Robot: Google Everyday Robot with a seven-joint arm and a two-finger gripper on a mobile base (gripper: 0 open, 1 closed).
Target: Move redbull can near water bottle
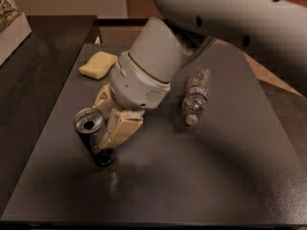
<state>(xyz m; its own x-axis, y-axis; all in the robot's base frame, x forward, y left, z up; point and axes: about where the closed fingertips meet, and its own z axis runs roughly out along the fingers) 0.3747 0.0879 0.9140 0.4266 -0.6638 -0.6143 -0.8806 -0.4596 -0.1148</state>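
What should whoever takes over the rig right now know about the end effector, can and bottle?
End effector: over the table's near left part, closed on the can.
Can: tilted in the grip, base at or just above the table.
Bottle: lying on its side to the right, well apart from the can.
Done: grasp. Left: carry the can right, set it beside the bottle, release.
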